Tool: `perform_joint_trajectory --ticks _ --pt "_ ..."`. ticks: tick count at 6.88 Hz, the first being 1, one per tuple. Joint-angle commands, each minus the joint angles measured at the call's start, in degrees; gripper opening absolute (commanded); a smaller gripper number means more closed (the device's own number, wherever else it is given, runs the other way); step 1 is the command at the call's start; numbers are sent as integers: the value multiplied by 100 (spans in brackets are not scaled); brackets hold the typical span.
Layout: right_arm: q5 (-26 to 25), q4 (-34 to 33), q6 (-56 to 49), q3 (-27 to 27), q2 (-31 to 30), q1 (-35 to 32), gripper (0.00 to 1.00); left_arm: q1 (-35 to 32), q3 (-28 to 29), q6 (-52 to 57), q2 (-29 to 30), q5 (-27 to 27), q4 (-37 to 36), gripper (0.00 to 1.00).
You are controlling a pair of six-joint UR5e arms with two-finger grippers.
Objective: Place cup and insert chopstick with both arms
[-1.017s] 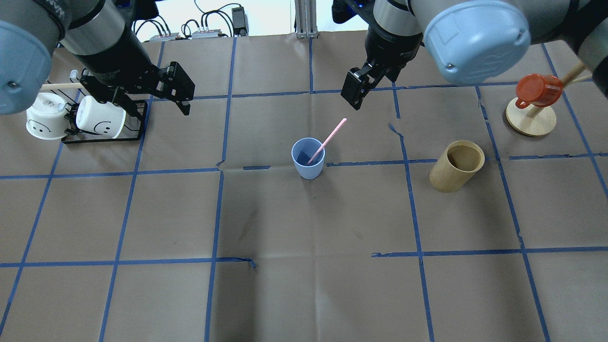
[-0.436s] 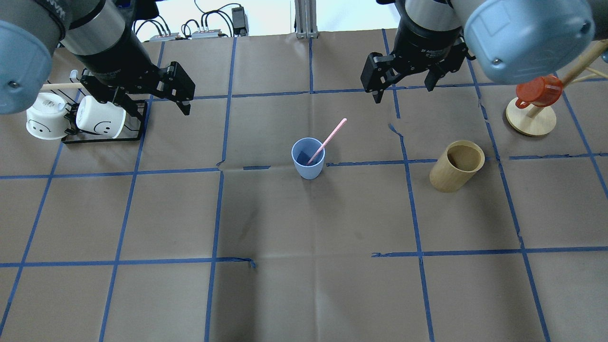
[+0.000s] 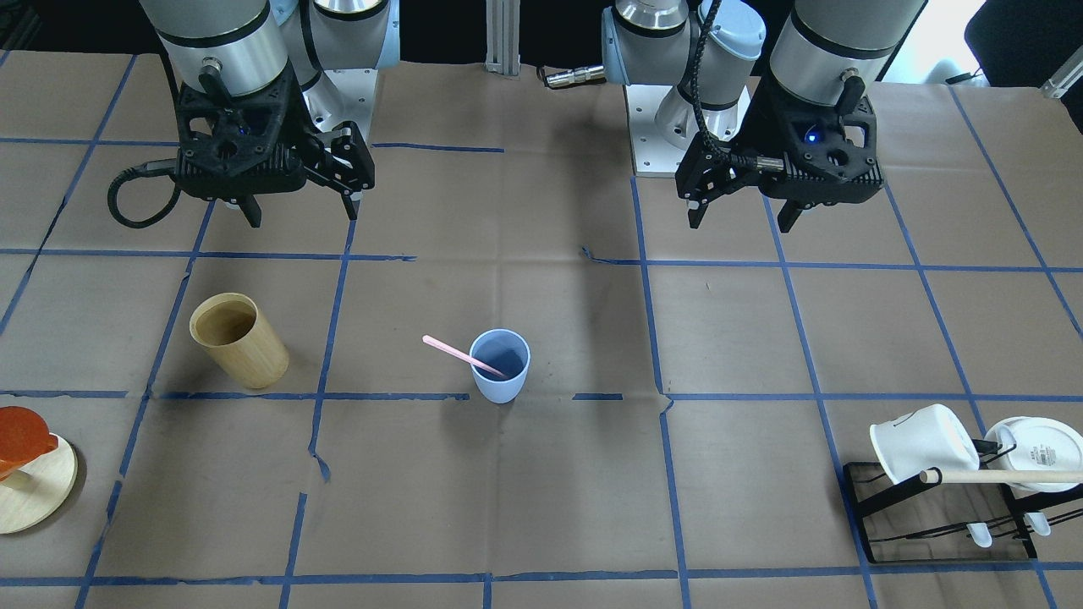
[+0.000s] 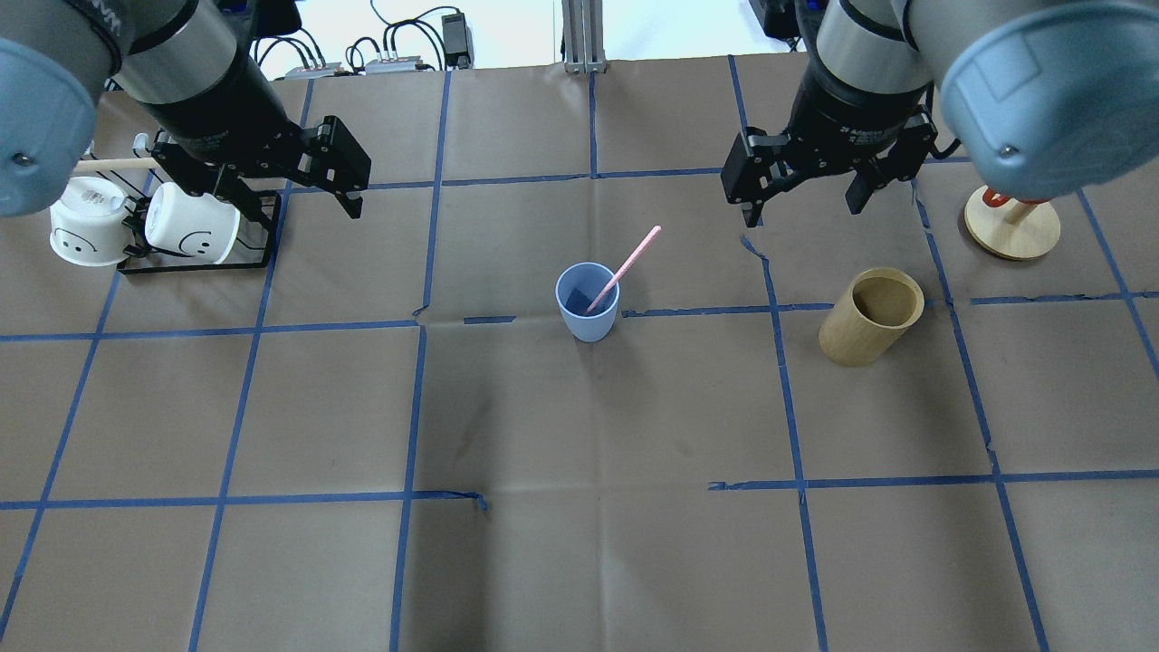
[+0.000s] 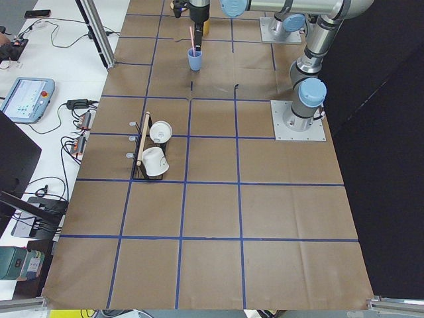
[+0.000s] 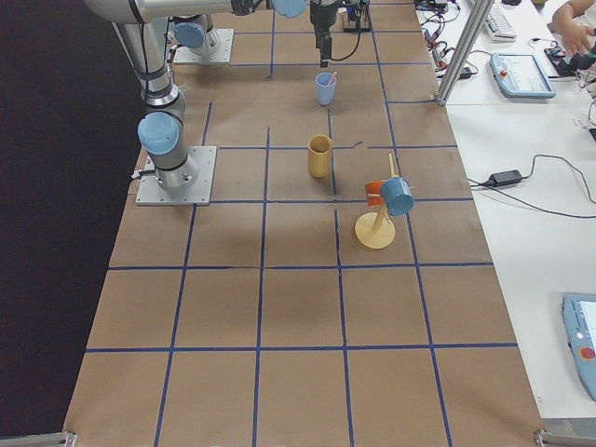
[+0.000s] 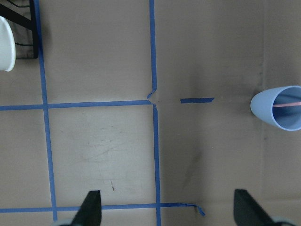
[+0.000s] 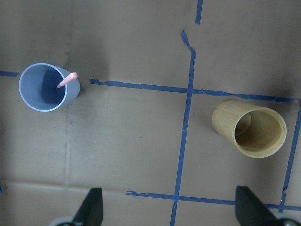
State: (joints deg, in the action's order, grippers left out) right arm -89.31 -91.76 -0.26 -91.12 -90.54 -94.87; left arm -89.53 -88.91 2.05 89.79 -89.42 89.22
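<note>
The light-blue cup [image 4: 588, 303] stands upright near the table's middle, also seen in the front view [image 3: 500, 365] and the right wrist view [image 8: 47, 87]. The pale-pink chopstick [image 4: 627, 265] stands in it, leaning on the rim toward the robot's right [image 3: 457, 353]. My right gripper [image 4: 803, 210] is open and empty, raised above the table, away from the cup and to its right. My left gripper [image 4: 299, 204] is open and empty, raised near the mug rack, far left of the cup [image 7: 280, 108].
A tan wooden cup [image 4: 869, 317] stands right of the blue cup. A black rack with two white mugs [image 4: 190, 231] and a wooden rod is at the left. A wooden mug tree [image 4: 1011, 226] with a red mug [image 6: 374, 194] is at the right.
My right arm has moved to the right, away from the chopstick's top, and its gripper has turned. The cup, the chopstick and my left arm have not moved.
</note>
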Motion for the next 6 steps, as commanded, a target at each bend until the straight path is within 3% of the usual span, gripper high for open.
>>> perform_joint_trajectory --ticks 1,6 --pt "2 44 -18 -205 -201 414 100 6 -4 6 -14 -14 16 100" --pt "2 79 393 -170 -254 478 100 6 -13 6 -5 -14 8 100"
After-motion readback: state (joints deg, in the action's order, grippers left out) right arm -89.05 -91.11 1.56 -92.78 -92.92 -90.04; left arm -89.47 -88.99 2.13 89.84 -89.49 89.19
